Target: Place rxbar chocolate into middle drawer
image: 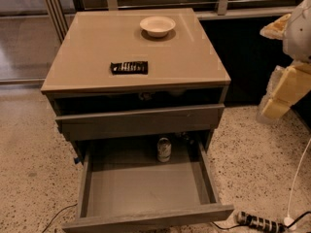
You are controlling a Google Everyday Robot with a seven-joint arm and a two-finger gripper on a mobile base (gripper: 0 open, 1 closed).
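Rxbar chocolate [129,68] on tan cabinet top [92,45]; gripper [274,106] rightward over speckled floor [252,171]

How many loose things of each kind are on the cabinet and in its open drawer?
rxbar chocolate, on the cabinet top: 1
cream bowl, on the cabinet top: 1
small can, at the back of the open drawer: 1
Total: 3
The gripper is beside the cabinet, at the right, holding none of them.
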